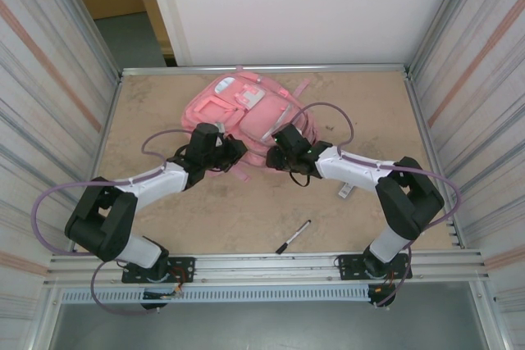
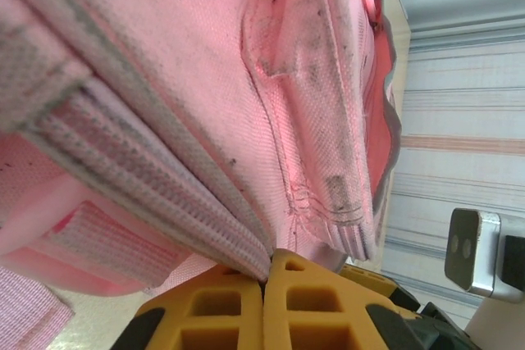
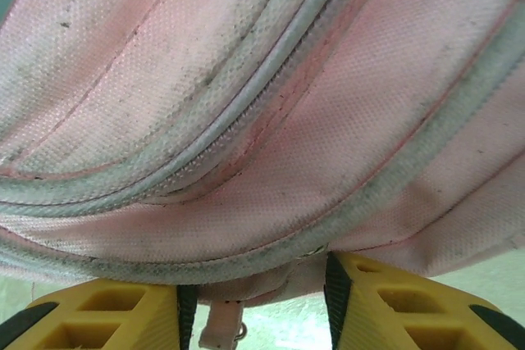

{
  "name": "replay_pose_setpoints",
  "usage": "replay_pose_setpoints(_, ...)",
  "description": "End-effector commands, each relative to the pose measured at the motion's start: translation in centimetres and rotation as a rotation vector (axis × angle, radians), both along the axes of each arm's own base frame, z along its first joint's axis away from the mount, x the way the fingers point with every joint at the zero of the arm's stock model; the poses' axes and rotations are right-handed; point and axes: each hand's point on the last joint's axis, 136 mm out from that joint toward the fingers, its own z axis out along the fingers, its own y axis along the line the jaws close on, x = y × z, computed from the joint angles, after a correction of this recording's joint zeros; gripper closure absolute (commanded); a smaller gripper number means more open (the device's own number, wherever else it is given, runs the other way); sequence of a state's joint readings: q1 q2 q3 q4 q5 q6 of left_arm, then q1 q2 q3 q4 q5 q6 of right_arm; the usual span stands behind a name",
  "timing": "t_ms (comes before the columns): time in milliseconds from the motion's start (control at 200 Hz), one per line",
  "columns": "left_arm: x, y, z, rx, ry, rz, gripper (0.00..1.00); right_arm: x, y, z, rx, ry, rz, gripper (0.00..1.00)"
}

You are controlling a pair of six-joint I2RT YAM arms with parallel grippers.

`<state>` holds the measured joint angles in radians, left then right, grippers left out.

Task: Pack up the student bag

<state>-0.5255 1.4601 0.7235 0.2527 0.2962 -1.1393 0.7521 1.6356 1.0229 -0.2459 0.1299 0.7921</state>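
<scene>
The pink student bag [image 1: 246, 112] lies on the table at the back centre, front pockets up. My left gripper [image 1: 233, 152] is at the bag's near left edge. In the left wrist view its yellow fingers [image 2: 312, 301] are shut on a ribbed pale trim edge of the student bag [image 2: 189, 79]. My right gripper [image 1: 277, 153] is at the bag's near right edge. It stands open [image 3: 254, 288], and the trimmed rim of the student bag [image 3: 271, 145] rests over the gap. A small pink pull tab [image 3: 220, 325] hangs between its fingers, touching neither.
A black pen [image 1: 293, 236] lies on the table near the front edge, between the arm bases. A small white item [image 1: 345, 191] sits beside the right arm. Panels close in the table on the left, right and back.
</scene>
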Motion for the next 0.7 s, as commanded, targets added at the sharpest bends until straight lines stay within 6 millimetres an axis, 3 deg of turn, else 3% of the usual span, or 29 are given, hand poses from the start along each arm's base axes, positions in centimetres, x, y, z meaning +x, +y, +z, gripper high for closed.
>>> replay_pose_setpoints(0, -1.1, -1.1, 2.9, -0.069, -0.056, -0.065, 1.00, 3.0, -3.9, 2.3, -0.175, -0.168, -0.131, 0.57)
replay_pose_setpoints(241, -1.0, -1.1, 2.9, -0.065, -0.059, -0.067, 1.00, 4.3, -4.2, 2.0, -0.214, -0.200, -0.062, 0.73)
replay_pose_setpoints(511, -0.9, -0.7, 2.6, -0.057, -0.056, -0.055, 1.00, 5.1, -5.5, 2.1, -0.131, -0.155, 0.040, 0.69)
replay_pose_setpoints(697, -0.7, -0.9, 2.5, -0.052, -0.052, -0.064, 1.00, 4.8, -5.0, 3.1, -0.101, -0.163, 0.152, 0.71)
